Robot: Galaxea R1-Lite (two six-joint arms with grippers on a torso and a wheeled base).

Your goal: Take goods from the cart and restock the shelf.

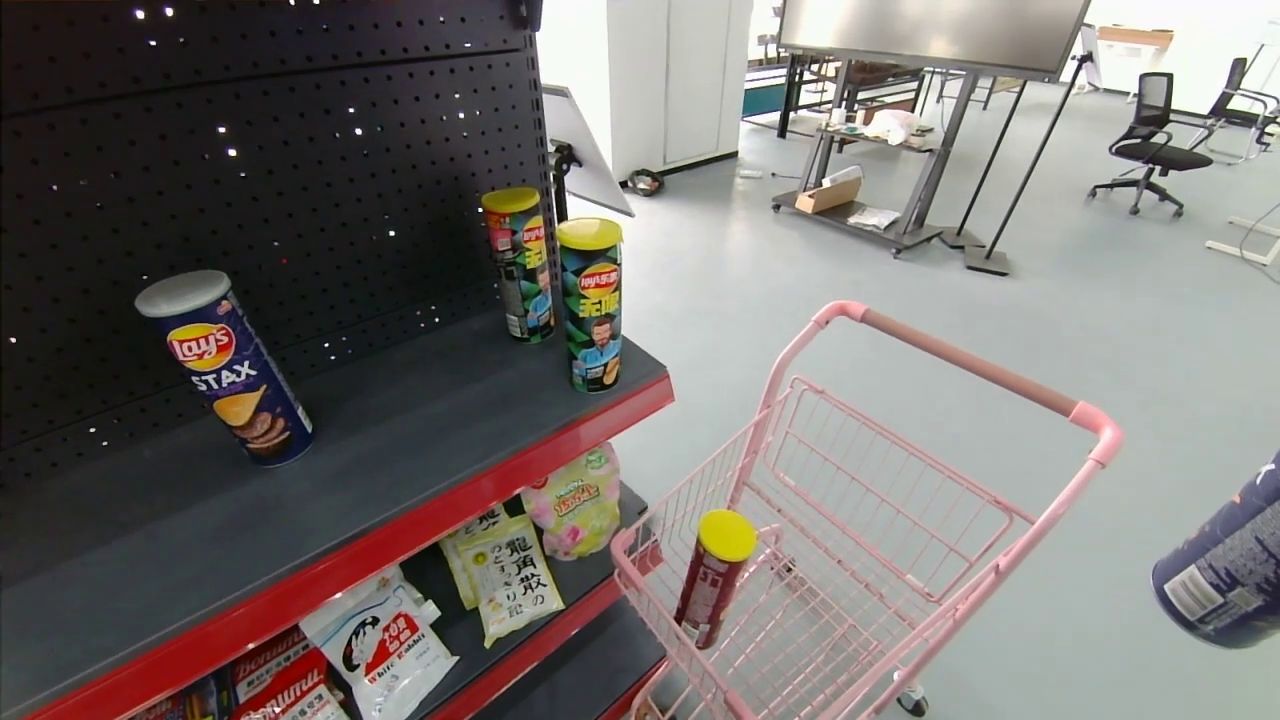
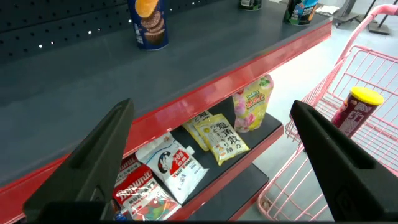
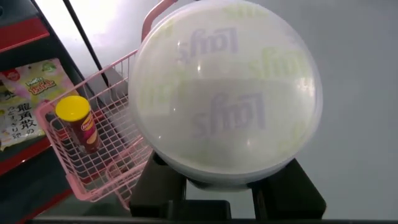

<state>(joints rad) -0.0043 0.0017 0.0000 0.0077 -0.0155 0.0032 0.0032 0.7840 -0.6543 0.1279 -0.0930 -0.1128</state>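
Holding blue chip can (image 1: pixel 1225 570) in right claw (image 3: pixel 227 190) out past the cart (image 1: pixel 960 358), left claw (image 2: pixel 211 149) wide open, empty; likely light, stiff, slick tube, so grip mid-body, squeeze gently.

Left gripper (image 2: pixel 211 107) (spread wide), red-edged shelf (image 2: pixel 205 93), pink cart (image 2: pixel 380 55)

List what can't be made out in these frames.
- Head view, right edge: cuts off most of the blue can.
- Right wrist view: the lid hides that can's body.
- Head view: the upper shelf covers part of the packets; the bottom edge cuts others.
- Head view, bottom edge: the cart is cut off below its basket.
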